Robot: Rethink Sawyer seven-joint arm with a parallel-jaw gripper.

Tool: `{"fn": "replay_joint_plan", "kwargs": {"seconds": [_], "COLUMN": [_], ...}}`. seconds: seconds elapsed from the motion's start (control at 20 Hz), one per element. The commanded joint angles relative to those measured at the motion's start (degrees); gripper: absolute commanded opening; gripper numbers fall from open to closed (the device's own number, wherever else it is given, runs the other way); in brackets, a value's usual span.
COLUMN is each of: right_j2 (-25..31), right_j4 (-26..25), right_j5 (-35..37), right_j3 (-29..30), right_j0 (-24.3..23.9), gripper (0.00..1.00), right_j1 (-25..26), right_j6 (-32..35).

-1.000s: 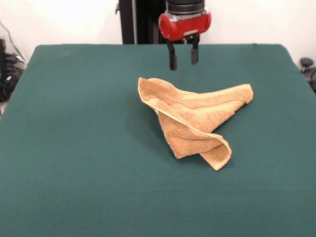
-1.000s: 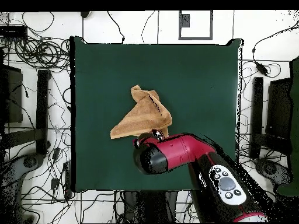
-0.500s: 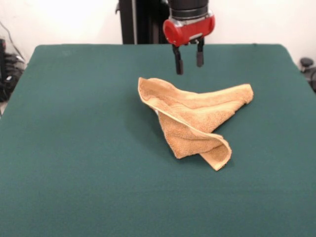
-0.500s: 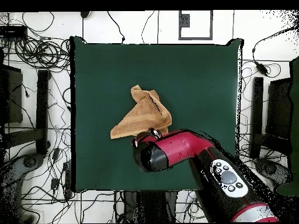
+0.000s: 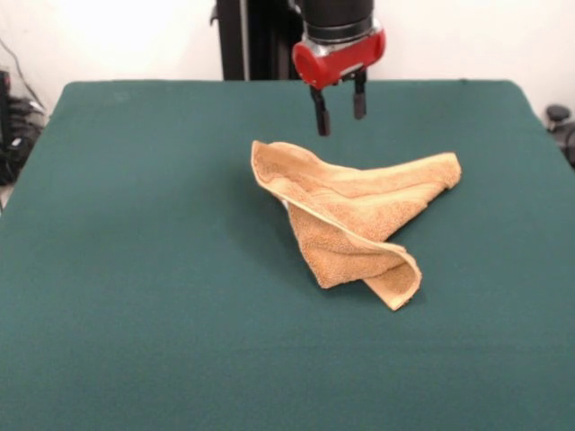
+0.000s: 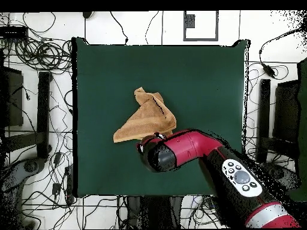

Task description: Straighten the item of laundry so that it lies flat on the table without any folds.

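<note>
The item of laundry is a tan-orange terry towel, crumpled and folded over itself near the middle of the dark green table. In the overhead view the towel forms a rough triangle. My gripper hangs open well above the table, behind the towel's far edge, with nothing between its two dark fingers. It does not touch the towel. From overhead the red arm head hides the gripper and sits at the towel's lower edge.
The table's edges drop to a floor strewn with cables on all sides. Dark stands flank the table left and right.
The gripper has shifted slightly and stays open above the table behind the towel. The arm has swung a little in the overhead view. The towel has not moved.
</note>
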Motion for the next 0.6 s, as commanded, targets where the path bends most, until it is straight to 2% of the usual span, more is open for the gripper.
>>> {"fn": "replay_joint_plan", "kwargs": {"seconds": [0.05, 0.45, 0.6], "right_j2": [9.1, 11.9, 12.5], "right_j4": [-2.7, -1.7, -1.8], "right_j5": [9.1, 12.0, 11.6], "right_j3": [-5.0, -3.5, -2.0], "right_j0": [-2.2, -5.3, -6.1], "gripper": [1.00, 1.00, 1.00], "right_j1": [3.3, 0.8, 1.7], "right_j6": [-21.1, -21.5, -20.1]}}
